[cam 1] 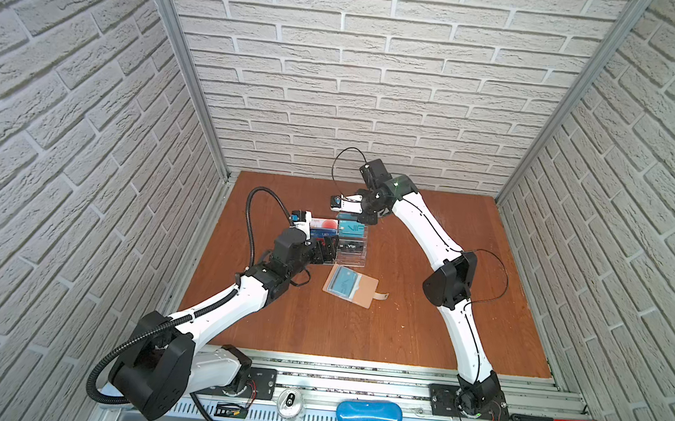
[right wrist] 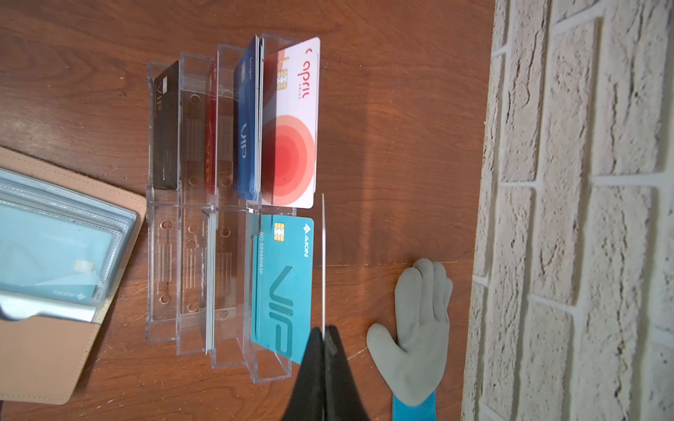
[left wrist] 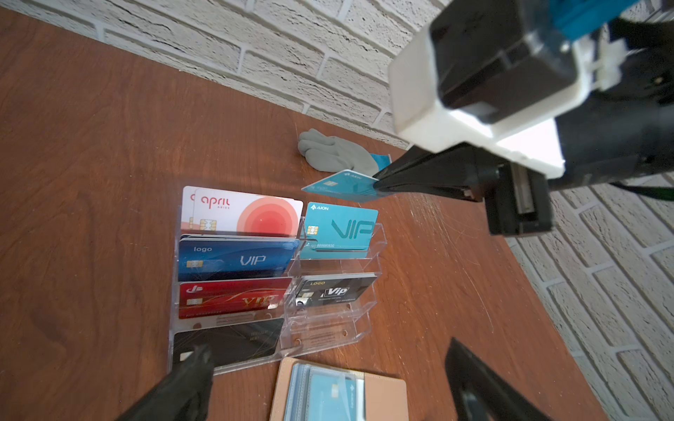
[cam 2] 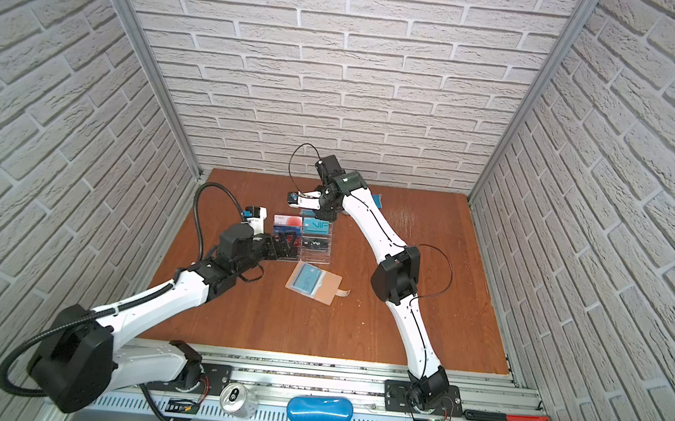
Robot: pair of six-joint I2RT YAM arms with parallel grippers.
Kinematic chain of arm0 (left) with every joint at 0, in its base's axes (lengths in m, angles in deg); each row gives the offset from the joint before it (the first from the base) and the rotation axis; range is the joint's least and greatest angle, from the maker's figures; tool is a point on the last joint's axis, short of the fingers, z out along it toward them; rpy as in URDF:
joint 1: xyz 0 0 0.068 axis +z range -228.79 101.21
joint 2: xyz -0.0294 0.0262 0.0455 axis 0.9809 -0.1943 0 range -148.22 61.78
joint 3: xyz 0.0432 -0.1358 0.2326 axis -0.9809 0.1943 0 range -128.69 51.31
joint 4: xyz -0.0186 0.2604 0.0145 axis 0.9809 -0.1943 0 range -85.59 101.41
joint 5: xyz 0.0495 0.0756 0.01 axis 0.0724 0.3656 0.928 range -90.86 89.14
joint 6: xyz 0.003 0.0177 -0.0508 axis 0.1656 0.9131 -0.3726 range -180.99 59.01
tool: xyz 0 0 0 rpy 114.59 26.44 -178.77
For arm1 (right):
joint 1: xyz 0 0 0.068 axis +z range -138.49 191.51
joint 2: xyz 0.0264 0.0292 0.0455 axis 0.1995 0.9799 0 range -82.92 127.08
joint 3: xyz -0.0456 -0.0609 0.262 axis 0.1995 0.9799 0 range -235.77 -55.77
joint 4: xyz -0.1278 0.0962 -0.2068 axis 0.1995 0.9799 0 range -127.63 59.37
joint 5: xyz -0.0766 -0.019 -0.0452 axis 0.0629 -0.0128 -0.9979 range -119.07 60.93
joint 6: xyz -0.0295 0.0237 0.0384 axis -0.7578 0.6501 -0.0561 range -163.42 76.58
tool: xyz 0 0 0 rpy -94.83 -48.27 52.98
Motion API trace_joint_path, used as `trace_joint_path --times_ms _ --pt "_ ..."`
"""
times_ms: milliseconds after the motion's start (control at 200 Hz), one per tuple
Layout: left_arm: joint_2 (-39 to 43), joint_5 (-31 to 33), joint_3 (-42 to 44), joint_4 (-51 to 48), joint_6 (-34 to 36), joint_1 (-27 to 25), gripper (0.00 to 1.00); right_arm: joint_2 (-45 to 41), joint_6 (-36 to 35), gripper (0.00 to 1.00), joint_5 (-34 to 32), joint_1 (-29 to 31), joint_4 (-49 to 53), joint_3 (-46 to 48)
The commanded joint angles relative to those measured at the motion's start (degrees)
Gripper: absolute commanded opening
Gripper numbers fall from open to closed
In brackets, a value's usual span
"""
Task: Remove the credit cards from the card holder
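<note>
Brown wooden worktop (cam 1: 359, 326) carrying a clear tiered acrylic stand (left wrist: 328, 330). In front of the stand, one corner right up against it, the tan card holder (cam 1: 366, 296) lies open and flat with its strap out to one side; a sleeved card (left wrist: 330, 397), pale teal, shows through its top page. Left hand (cam 1: 325, 253): fingers spread wide, holding nothing, at the stand's front tiers. Right hand (right wrist: 324, 331): pinched tight on one end of the held teal card (left wrist: 339, 186), which is raised just behind the stand's rear tier. A grey glove (right wrist: 419, 320) lies between stand and wall. Credit cards standing in the tiers: white card (left wrist: 255, 218) with red circle, blue card (left wrist: 233, 258), red card (left wrist: 229, 297), black card (left wrist: 226, 340), teal VIP card (left wrist: 339, 231), black Vip card (left wrist: 335, 291).
</note>
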Motion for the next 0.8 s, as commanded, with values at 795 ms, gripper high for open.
trace_joint_path --times_ms 795 --pt "-0.62 -0.41 1.97 5.96 -0.83 0.08 0.98 -2.23 1.84 0.05 0.38 0.68 4.73 1.74"
